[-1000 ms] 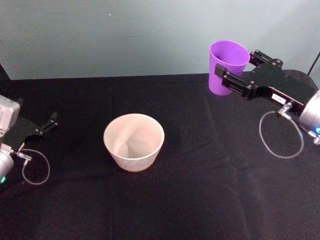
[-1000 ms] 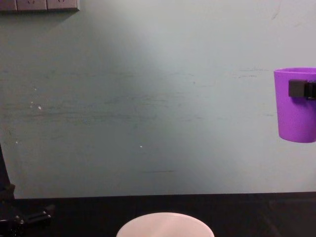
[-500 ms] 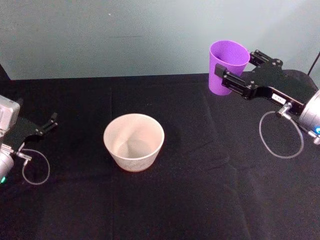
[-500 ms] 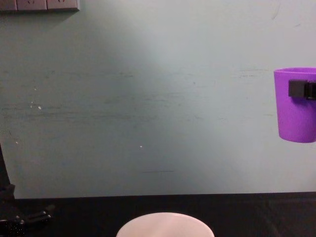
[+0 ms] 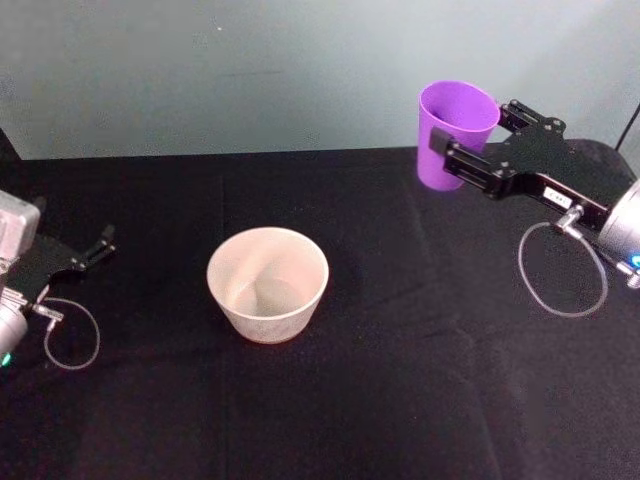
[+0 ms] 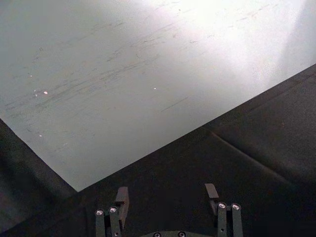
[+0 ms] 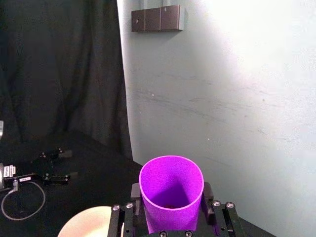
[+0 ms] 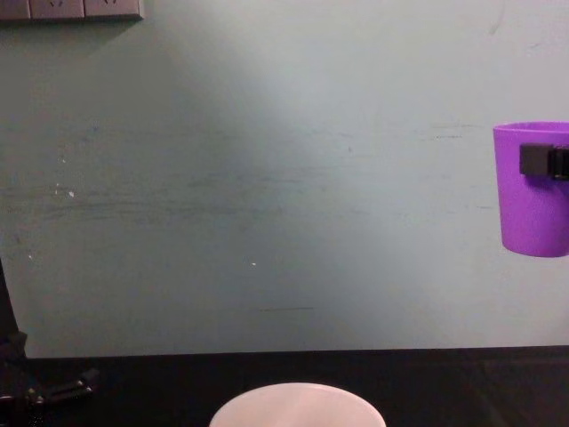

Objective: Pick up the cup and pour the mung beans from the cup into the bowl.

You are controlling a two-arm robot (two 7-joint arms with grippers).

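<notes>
- The right gripper (image 5: 472,128) clamps the cup (image 5: 452,120) by its upper wall, upright and aloft at far right, well apart from the bowl (image 5: 262,322).
- Probably light, stiff, slick plastic (a firm mid-wall hold suits tipping).
- The left gripper (image 5: 100,245) rests unclenched, left.

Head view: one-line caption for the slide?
Right gripper holds purple plastic cup upright, aloft right of wide white bowl; left gripper parked.

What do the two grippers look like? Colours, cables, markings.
Left gripper and right gripper: black angular jaws on silver-grey wrists. A thin pale cable loop hangs by each wrist. The right one carries a small white label.
</notes>
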